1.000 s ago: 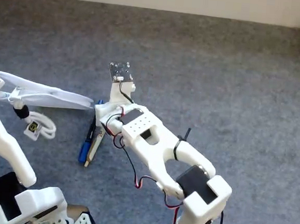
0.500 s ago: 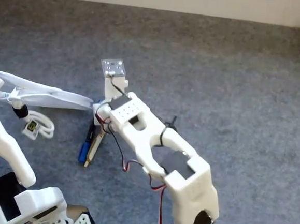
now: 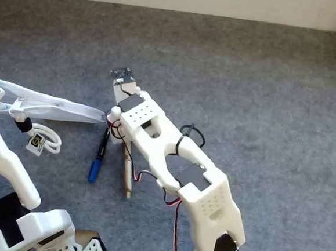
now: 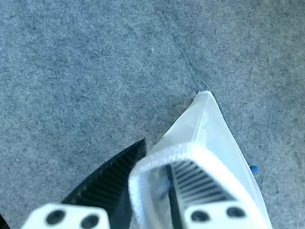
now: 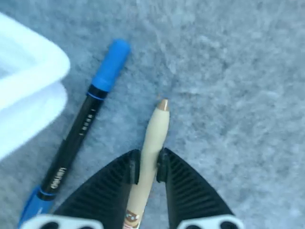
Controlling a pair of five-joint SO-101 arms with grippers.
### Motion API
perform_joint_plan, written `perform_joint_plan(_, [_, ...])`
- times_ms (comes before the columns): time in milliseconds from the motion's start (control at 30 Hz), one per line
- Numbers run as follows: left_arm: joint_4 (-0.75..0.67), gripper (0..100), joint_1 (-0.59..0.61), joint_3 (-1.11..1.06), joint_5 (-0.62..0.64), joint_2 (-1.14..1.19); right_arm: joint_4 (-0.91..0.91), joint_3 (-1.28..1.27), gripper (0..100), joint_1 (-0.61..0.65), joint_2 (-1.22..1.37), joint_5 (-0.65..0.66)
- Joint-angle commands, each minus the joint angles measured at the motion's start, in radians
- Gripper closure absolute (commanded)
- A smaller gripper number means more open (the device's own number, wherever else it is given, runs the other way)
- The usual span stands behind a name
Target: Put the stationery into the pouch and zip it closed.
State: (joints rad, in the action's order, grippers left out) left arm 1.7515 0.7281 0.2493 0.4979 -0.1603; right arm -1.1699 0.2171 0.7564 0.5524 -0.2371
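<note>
- The pen (image 3: 127,177) lay tight against the marker (image 3: 98,155) a second ago. Its free end has now swung away, so the two spread in a narrow V on the carpet (image 3: 263,98).
- The right arm (image 3: 171,155) has turned over that second: its elbow has moved left and its wrist sits further left.
- The pouch (image 3: 58,110) and the white cable (image 3: 43,141) beside it have not moved.
- The right gripper (image 5: 147,160) is clamped on the pen, with a black jaw pressed on each side of the beige barrel. The gold tip juts out past the jaws.
- The marker lies just beside that gripper, apart from it, and the pouch's white edge is close on the marker's far side.
- The left gripper (image 4: 157,157) pinches the pouch's rim, one jaw inside the mouth and one outside, and holds that end up.
- The right wrist view shows the clamp on the pen, which the arm covers in the high view.
- The high view shows the pen's free end and the cable.
- The left wrist view shows the pouch mouth hanging open.
</note>
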Motion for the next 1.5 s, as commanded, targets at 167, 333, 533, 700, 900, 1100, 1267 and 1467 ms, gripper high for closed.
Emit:
perform_joint_plan(167, [0.003, 92, 0.012, 0.016, 0.008, -0.002, -0.031, 0.050, 96.7, -0.035, -0.015, 0.097])
perform_joint_plan(333, [0.003, 92, 0.010, 0.016, 0.008, -0.002, -0.033, 0.048, 96.7, -0.036, -0.015, 0.152])
perform_joint_plan(533, [0.003, 92, 0.010, 0.002, 0.008, -0.007, -0.081, 0.048, 96.7, -0.027, -0.015, 0.196])
perform_joint_plan(700, [0.002, 92, -0.010, -0.008, 0.006, -0.007, -0.119, 0.048, 96.7, -0.018, -0.013, 0.199])
perform_joint_plan(900, [0.002, 92, -0.030, -0.010, 0.006, -0.007, -0.120, 0.048, 97.2, -0.019, -0.015, 0.229])
perform_joint_plan(1100, [0.002, 92, -0.031, -0.012, 0.006, -0.007, -0.122, 0.053, 99.4, -0.018, -0.019, 0.229])
perform_joint_plan(1267, [0.002, 92, -0.031, -0.012, 0.006, -0.007, -0.117, 0.054, 99.4, -0.019, -0.021, 0.229])
perform_joint_plan(1467, [0.002, 92, -0.031, -0.012, 0.006, -0.007, -0.124, 0.056, 99.4, -0.024, -0.024, 0.229])
